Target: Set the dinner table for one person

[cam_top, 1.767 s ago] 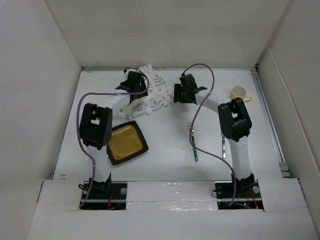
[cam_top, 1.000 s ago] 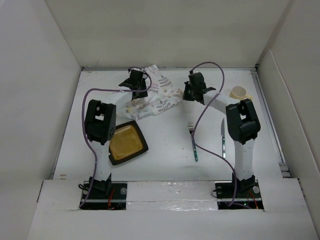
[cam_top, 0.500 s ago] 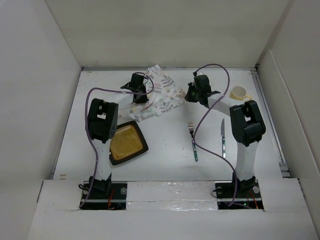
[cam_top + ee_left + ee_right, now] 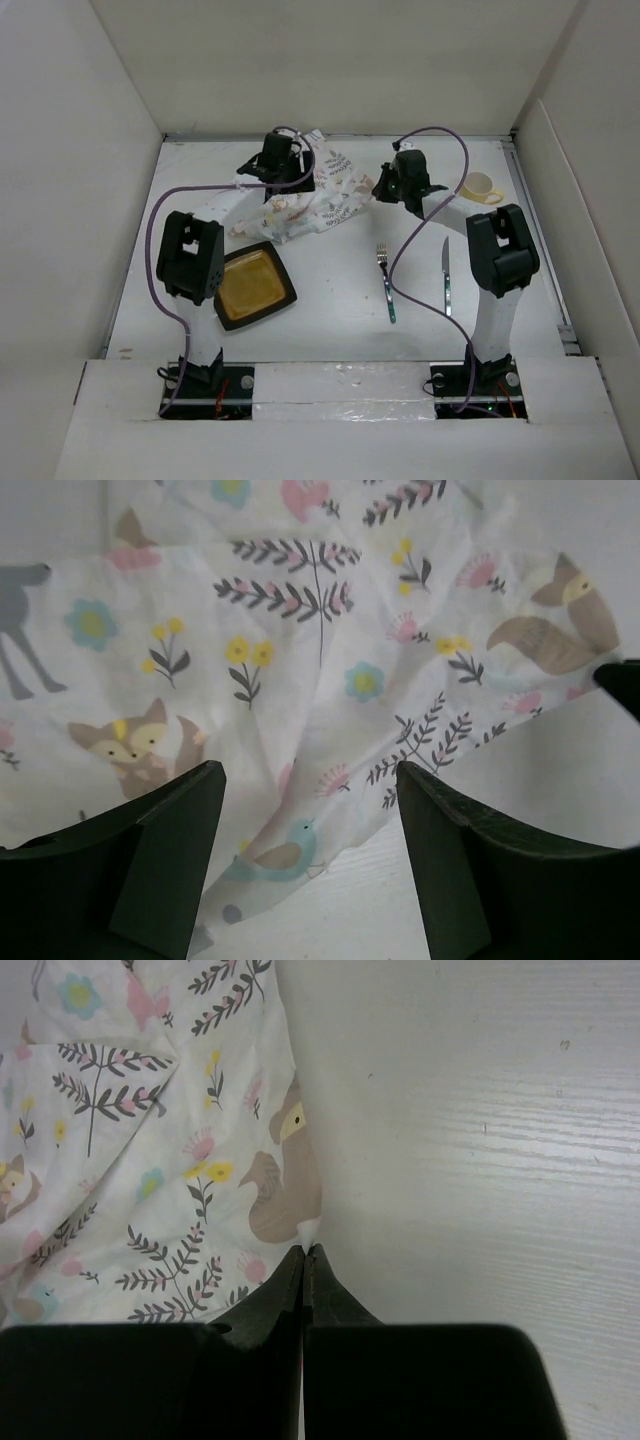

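White table [image 4: 330,300] bears the crumpled placemat [image 4: 322,196]; the right gripper [image 4: 304,1251], closed, pinches the placemat's right-hand corner, while the left gripper [image 4: 308,776] hangs open over its left part.

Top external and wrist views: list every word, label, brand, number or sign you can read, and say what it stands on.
None can be read.
The placemat carries only pictures (foxes, a bird, flowers, leafy sprigs) and no words.
The plate, cup, fork and knife show no lettering at this size.
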`<state>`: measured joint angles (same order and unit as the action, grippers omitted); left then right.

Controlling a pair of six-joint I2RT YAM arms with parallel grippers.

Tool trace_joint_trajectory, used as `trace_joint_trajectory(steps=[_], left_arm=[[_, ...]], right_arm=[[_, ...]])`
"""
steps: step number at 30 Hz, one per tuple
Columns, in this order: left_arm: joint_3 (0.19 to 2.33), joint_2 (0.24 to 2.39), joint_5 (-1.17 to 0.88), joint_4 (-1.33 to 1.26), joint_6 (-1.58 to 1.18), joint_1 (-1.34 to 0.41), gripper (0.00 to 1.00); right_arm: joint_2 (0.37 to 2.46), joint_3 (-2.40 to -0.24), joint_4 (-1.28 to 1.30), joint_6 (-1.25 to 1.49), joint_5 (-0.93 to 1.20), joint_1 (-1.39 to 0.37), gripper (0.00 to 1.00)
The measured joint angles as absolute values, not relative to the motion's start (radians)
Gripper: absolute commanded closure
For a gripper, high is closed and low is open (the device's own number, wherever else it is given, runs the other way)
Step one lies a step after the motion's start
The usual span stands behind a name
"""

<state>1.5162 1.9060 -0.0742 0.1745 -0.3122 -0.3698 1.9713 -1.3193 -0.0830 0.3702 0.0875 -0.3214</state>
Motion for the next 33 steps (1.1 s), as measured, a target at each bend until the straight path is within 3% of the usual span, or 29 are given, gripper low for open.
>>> trace_joint_trajectory(steps=[7, 20, 24, 25, 26, 28, 33], left_arm=[[1.543, 2.059, -0.086, 0.274, -0.247, -0.413, 0.37], [1.703, 2.162, 0.105, 0.337, -0.192, -0.435, 0.58], [1.702, 2.205, 0.135, 0.349, -0.187, -0.435, 0.58], [1.703, 2.208, 0.136, 0.347, -0.185, -0.435, 0.61], [1.703, 2.208, 0.135, 0.347, -0.184, -0.435, 0.78], [1.703, 2.208, 0.136, 0.345, -0.18, -0.435, 1.0], [1.704, 2.208, 0.131, 0.341, -0.185, -0.433, 1.0]], right_arm=[[1.961, -1.292, -0.091, 0.37, 0.11, -0.308, 1.0], [1.933, -1.259, -0.122, 0.371, 0.132, -0.296, 1.0], [1.919, -1.259, -0.122, 0.371, 0.132, -0.294, 1.0], [1.917, -1.258, -0.123, 0.371, 0.132, -0.293, 1.0], [1.914, -1.254, -0.129, 0.372, 0.133, -0.293, 1.0], [1.908, -1.247, -0.133, 0.374, 0.135, -0.292, 1.0], [1.907, -1.239, -0.134, 0.377, 0.138, -0.285, 1.0]])
